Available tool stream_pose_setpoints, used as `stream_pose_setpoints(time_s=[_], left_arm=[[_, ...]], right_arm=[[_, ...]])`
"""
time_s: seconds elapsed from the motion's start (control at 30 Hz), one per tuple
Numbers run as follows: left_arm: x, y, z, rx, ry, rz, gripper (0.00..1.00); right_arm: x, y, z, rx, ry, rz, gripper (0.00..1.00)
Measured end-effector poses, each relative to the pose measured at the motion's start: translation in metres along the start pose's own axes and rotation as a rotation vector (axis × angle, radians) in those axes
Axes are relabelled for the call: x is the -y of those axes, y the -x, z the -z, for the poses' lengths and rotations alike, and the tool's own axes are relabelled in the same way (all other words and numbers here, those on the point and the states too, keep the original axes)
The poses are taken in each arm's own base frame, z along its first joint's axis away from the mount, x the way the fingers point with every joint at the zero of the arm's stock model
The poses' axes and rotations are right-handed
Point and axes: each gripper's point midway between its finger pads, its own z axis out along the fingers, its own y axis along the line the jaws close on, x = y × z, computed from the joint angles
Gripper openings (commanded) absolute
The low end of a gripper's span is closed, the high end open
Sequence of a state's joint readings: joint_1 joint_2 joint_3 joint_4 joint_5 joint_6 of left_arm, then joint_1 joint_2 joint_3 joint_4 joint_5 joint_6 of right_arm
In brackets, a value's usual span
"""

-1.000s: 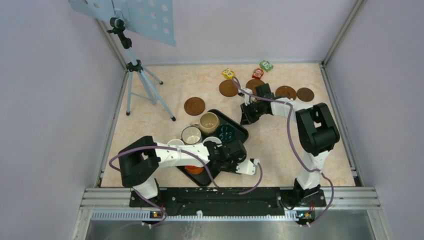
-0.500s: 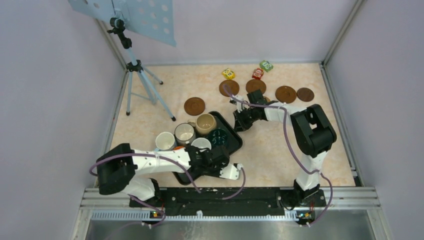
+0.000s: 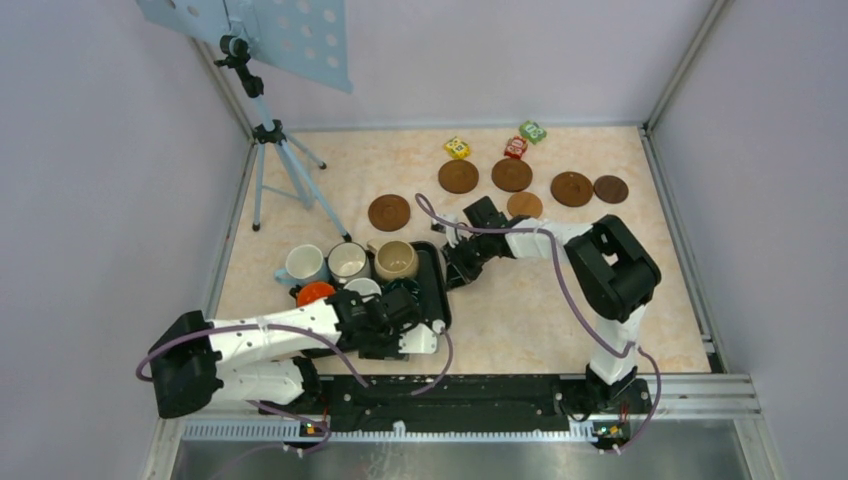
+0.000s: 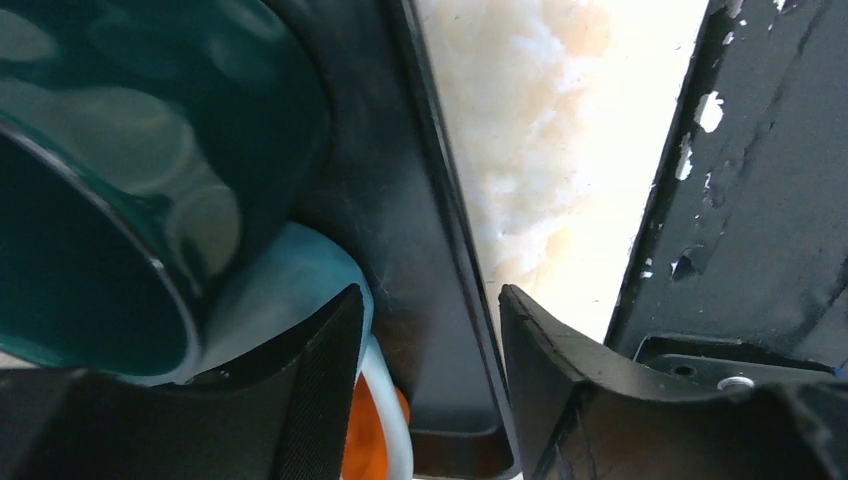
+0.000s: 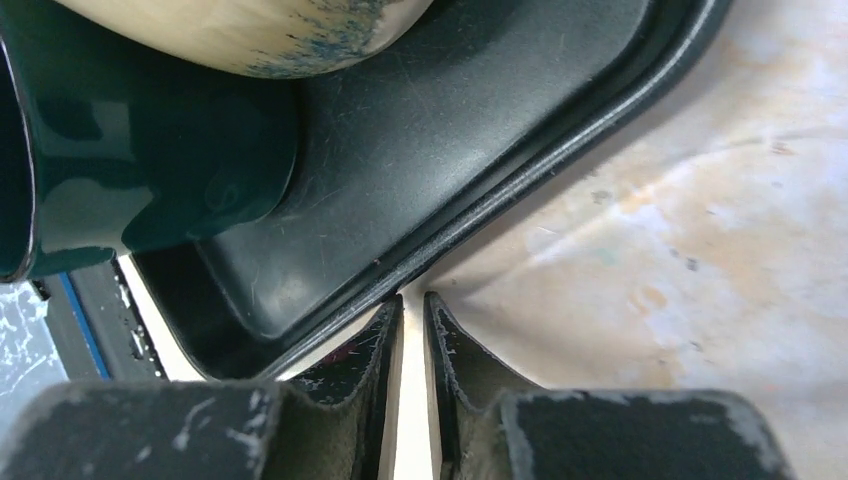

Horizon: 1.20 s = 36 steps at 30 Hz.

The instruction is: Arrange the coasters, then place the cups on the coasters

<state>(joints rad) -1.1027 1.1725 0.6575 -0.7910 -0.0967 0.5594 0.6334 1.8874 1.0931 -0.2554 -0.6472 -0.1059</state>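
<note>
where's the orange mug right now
In the top view the orange mug sits left of centre, by the left end of the black tray, just below the blue-handled white mug.

Cups [image 3: 395, 260] stand in the tray [image 3: 433, 288]; coasters [image 3: 458, 176] lie behind it

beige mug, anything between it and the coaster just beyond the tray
Only the far rim of the black tray lies between the beige mug and that coaster; nothing else visible stands there.

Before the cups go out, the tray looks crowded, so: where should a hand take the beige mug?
Probably its far-right rim, from above, one finger inside: the beige mug stands upright, other mugs crowding its left and near sides.
</note>
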Motion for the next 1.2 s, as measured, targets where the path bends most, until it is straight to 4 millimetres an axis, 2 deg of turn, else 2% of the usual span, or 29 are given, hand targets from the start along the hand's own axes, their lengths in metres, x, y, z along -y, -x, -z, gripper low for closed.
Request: stream_pose_setpoints(time_s=[0.13,0.23,0.33,0.43,0.5,0.6,0.7,0.83,0.9,1.1,1.2], left_arm=[[0.002,-0.002,0.005,0.008,-0.020,0.032,0.70],[0.001,0.008,0.013,0.023,-0.046,0.037,0.74],[-0.009,0.035,0.027,0.072,-0.069,0.037,0.82],[-0.025,0.069,0.044,0.149,-0.069,0.038,0.91],[-0.044,0.094,0.058,0.217,-0.043,0.043,0.96],[-0.076,0.123,0.077,0.294,-0.010,0.081,0.98],[-0.125,0.156,0.091,0.366,0.024,0.145,0.98],[-0.187,0.187,0.088,0.428,0.069,0.220,0.98],[-0.208,0.194,0.079,0.437,0.074,0.259,0.98],[-0.270,0.218,0.053,0.467,0.136,0.366,0.99],[-0.306,0.233,0.036,0.503,0.195,0.422,0.99]], right_arm=[[-0.013,-0.003,-0.006,-0.016,0.032,-0.005,0.21],[-0.017,-0.004,-0.006,-0.028,0.044,-0.017,0.28],[-0.013,0.000,0.000,-0.024,0.039,-0.037,0.38],[-0.007,0.015,0.014,0.025,0.041,-0.057,0.47],[0.001,0.028,0.032,0.080,0.021,-0.063,0.51],[0.024,0.053,0.076,0.196,-0.044,-0.073,0.52],[0.064,0.078,0.134,0.338,-0.158,-0.095,0.52],[0.113,0.085,0.193,0.449,-0.291,-0.143,0.53],[0.131,0.079,0.210,0.467,-0.343,-0.169,0.53],[0.158,0.064,0.232,0.471,-0.446,-0.213,0.54],[0.183,0.060,0.252,0.489,-0.540,-0.239,0.53]])
